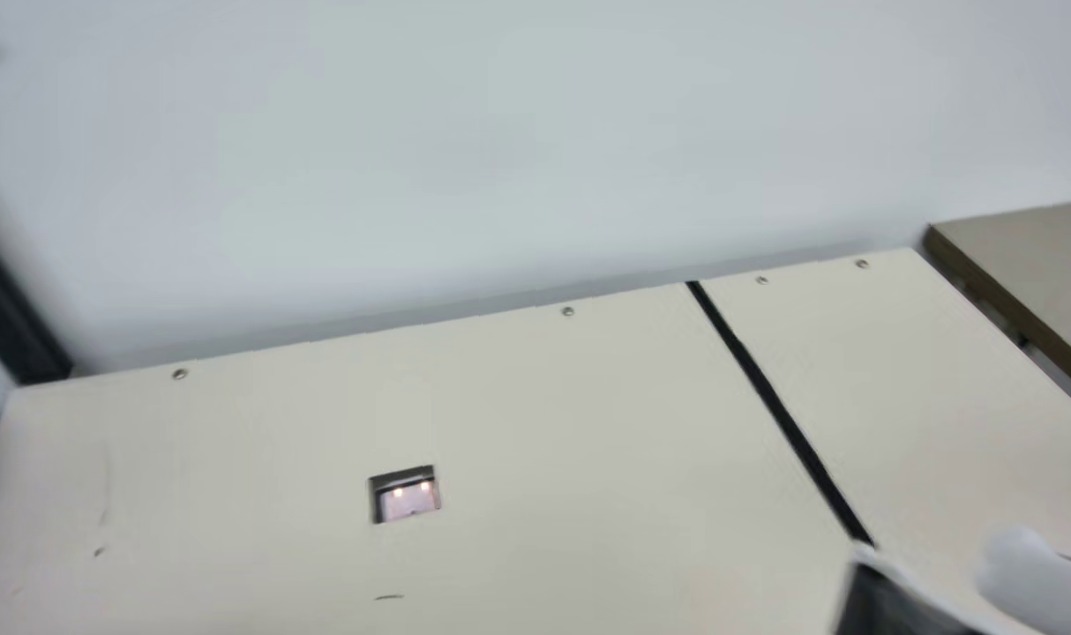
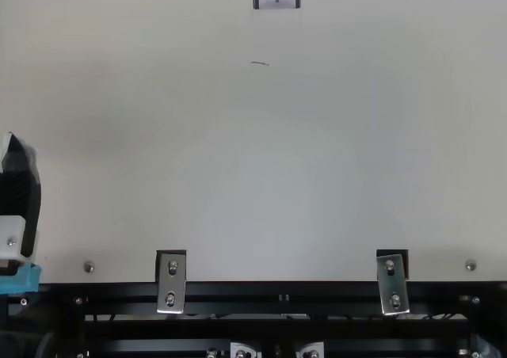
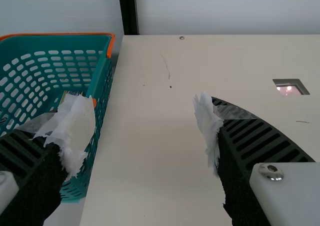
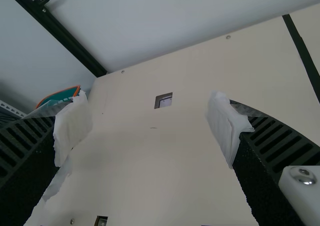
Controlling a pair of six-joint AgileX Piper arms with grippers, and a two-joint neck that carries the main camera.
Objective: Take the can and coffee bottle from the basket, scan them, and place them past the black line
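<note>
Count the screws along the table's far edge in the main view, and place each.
4: one screw left of the scanner window, a second between window and black line, a third just past the line, a fourth farther right.

Reader: What does each kind number?
Author: Table [image 1: 544, 423], one; neighbouring brown-edged surface [image 1: 1038, 265], one; basket [image 3: 104, 91], one; black line [image 1: 791, 429], one; scanner window [image 1: 409, 501], one.
Reader: And the fittings?
Author: Metal brackets [image 2: 172, 277], two; screws [image 1: 568, 311] along the table's far edge, main view, four.
Reader: Grippers?
Author: Two, left gripper [image 2: 17, 164] and right gripper [image 1: 934, 554], each bearing two jaws.
</note>
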